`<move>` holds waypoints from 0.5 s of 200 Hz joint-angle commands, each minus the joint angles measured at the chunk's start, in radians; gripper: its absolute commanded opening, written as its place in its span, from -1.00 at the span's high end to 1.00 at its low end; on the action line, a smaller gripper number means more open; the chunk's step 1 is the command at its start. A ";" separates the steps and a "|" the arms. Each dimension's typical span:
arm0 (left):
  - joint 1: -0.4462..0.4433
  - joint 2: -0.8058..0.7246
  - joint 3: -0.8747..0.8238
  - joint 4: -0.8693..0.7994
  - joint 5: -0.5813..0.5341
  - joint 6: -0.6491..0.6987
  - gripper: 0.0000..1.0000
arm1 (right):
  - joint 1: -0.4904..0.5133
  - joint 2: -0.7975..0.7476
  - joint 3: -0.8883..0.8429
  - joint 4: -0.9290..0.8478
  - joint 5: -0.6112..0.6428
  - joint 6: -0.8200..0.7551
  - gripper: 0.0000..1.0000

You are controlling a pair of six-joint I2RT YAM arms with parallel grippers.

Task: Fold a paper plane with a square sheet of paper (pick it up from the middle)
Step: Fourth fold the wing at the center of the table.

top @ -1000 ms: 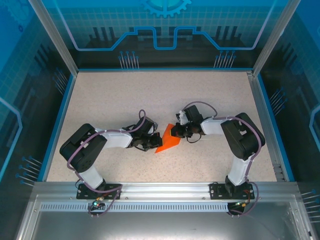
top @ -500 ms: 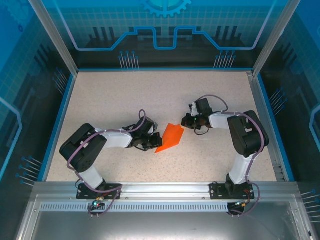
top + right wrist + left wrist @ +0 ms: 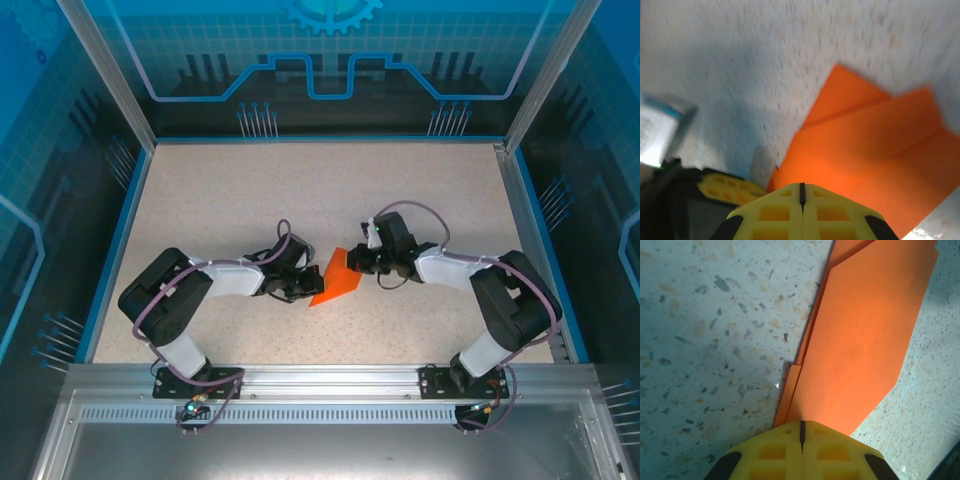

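– Speckled table (image 3: 250, 190) inside the blue-walled cell is carrying the work. What is sitting nearest the arm bases?

– Nearest, the left gripper (image 3: 308, 286) is lying low at the near-left edge of the square sheet of paper (image 3: 338, 280). The sheet is already folded into a layered, angled shape and is lying flat between the two arms. In the left wrist view the yellow fingertips (image 3: 775, 450) are closed together with only a seam showing, and the orange edge is running under them. Whether they are pinning it or merely touching it cannot be told.

– And farther out?

– At the sheet's far-right end, the right gripper (image 3: 357, 262) is hovering above the paper. Its jaws are likewise fully closed, with nothing showing between them. Its wrist view is blurred, with the folded layers lying just ahead of the tips. The back wall panel (image 3: 330, 60) is standing well apart.

– How should the crease be made?

– Judging from this layout, one closed tip should be anchoring the layers while the other is sliding along the fold line. Pressure should be going straight down, since thin paper is likely to skid on this surface. Edges should be lining up before the crease is set, because a skewed flap would be spoiling the dart's symmetry.
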 commanded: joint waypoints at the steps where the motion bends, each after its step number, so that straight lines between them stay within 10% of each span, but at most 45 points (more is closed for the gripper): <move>1: -0.006 0.030 -0.043 -0.214 -0.072 0.022 1.00 | 0.049 0.023 -0.010 0.049 -0.028 0.046 1.00; 100: -0.008 0.032 -0.024 -0.207 -0.062 0.031 1.00 | 0.090 0.202 0.055 0.054 -0.052 0.104 1.00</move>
